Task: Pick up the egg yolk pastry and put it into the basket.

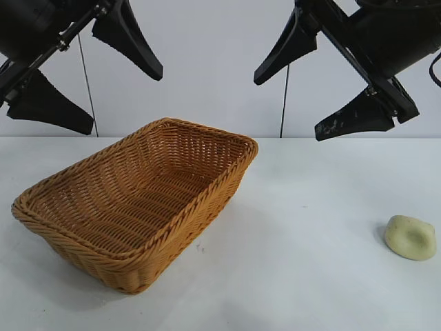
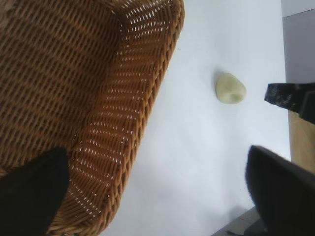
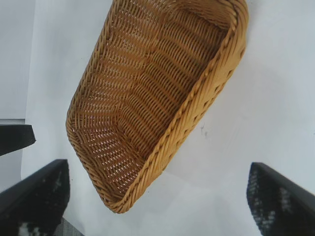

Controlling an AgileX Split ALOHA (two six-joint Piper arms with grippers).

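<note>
The egg yolk pastry [image 1: 410, 237], a pale cream lump with a shallow dent, lies on the white table at the right, near the front; the left wrist view shows it too [image 2: 230, 88]. The woven golden-brown basket [image 1: 207, 210] stands left of centre and holds nothing; it fills much of the left wrist view [image 2: 123, 123] and the right wrist view [image 3: 162, 147]. My left gripper [image 1: 124, 102] hangs open high above the basket's left end [image 2: 155, 196]. My right gripper [image 1: 287, 109] hangs open high over the table between basket and pastry [image 3: 157, 201]. Neither holds anything.
The white table [image 1: 310, 207] lies bare between basket and pastry. A pale wall stands behind it. A dark finger of the right arm [image 2: 290, 98] shows in the left wrist view, and one of the left arm [image 3: 15, 137] in the right wrist view.
</note>
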